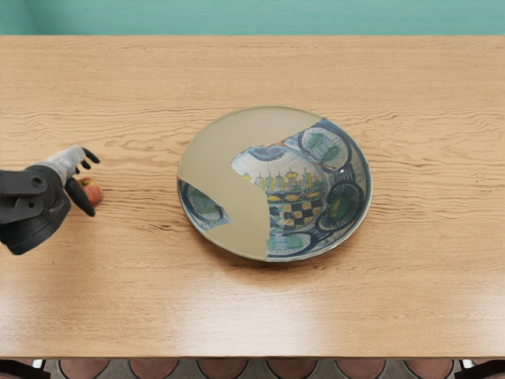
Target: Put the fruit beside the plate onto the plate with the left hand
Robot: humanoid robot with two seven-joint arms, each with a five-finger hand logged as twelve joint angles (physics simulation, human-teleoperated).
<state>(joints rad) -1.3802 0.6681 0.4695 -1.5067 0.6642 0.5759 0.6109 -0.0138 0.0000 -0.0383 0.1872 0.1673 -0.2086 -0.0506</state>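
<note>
At the table's [252,79] left edge, the left hand [63,170] spreads its fingers [81,199] around the fruit [93,190], well apart from the plate [347,158].

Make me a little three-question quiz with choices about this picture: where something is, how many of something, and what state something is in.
1. Where is the fruit relative to the plate?
A. On it.
B. Left of it on the table, beside the left hand.
C. Right of it, at the table's edge.

2. How many robot arms show?
A. None.
B. One.
C. Two.

3. What state is the plate in?
A. Flat on the table, no fruit on it.
B. Lifted by a hand.
C. Upside down.

Answers:
1 B: the small reddish fruit lies by the left hand, apart from the plate.
2 B: only the left arm enters, from the left edge.
3 A: the patterned face is up and carries no fruit.
</note>
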